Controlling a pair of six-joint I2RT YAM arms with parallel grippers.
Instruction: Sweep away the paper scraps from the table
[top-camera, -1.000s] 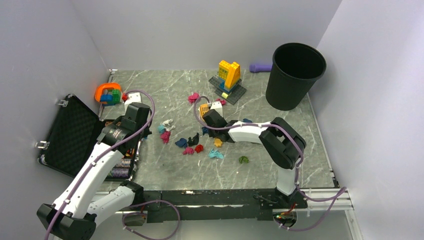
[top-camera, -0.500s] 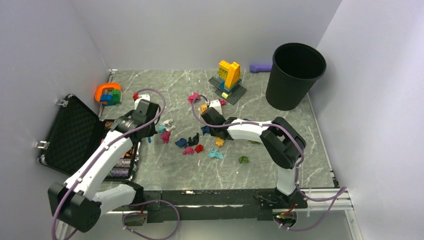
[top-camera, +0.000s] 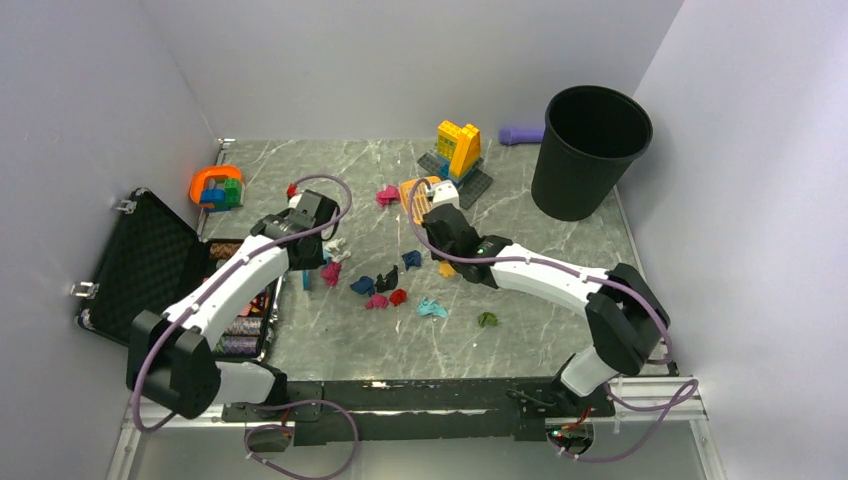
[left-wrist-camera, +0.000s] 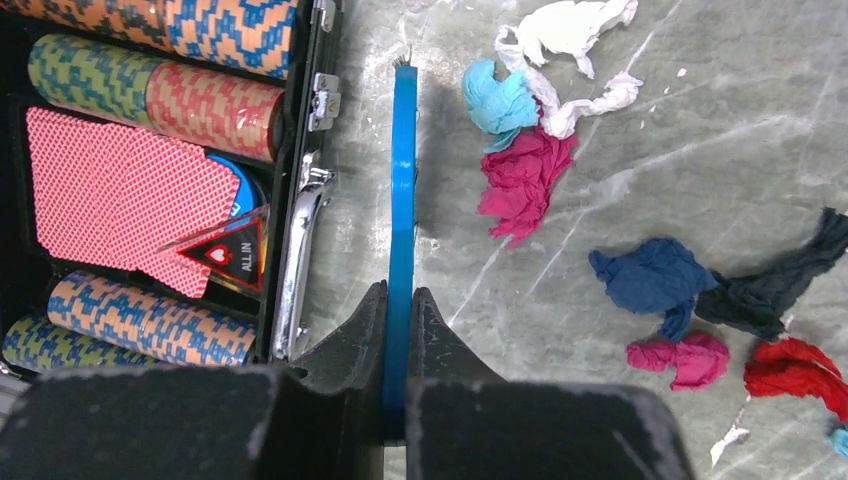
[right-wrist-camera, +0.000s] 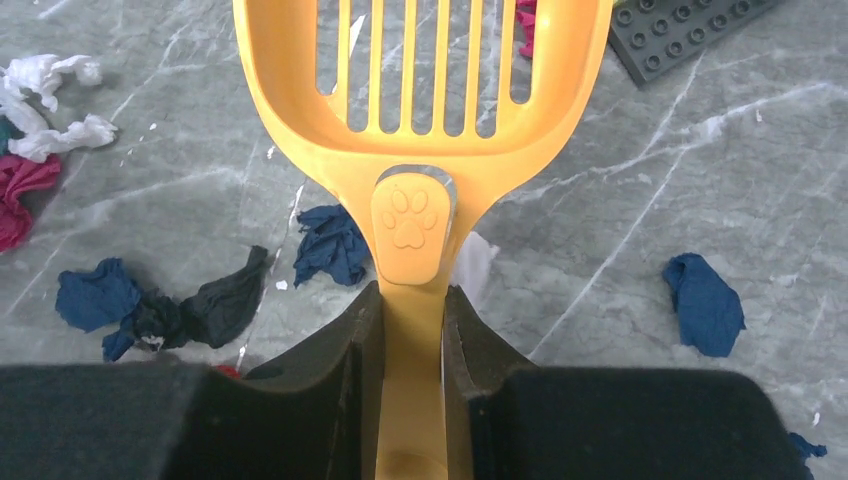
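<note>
Pinching the blue brush (left-wrist-camera: 403, 180) edge-on in the left gripper (left-wrist-camera: 398, 310), clamping the yellow scoop (right-wrist-camera: 420, 120) by its handle in the right gripper (right-wrist-camera: 412, 310). Spot the paper scraps (left-wrist-camera: 521, 175) bunched on the table (top-camera: 560, 290) at the brush's three o'clock — best to lay the scoop lip flat first, then sweep low towards one o'clock.

A red-and-black triangular marker (left-wrist-camera: 225, 250) reads "ALL IN" in white letters beside a small heart. It lies inside the case (left-wrist-camera: 290, 170), overlapping the red-backed cards (left-wrist-camera: 110, 190), just beside the case's chrome handle (left-wrist-camera: 295, 270). A paw-print sign (right-wrist-camera: 410, 225) is embossed on the scoop (right-wrist-camera: 420, 150).
</note>
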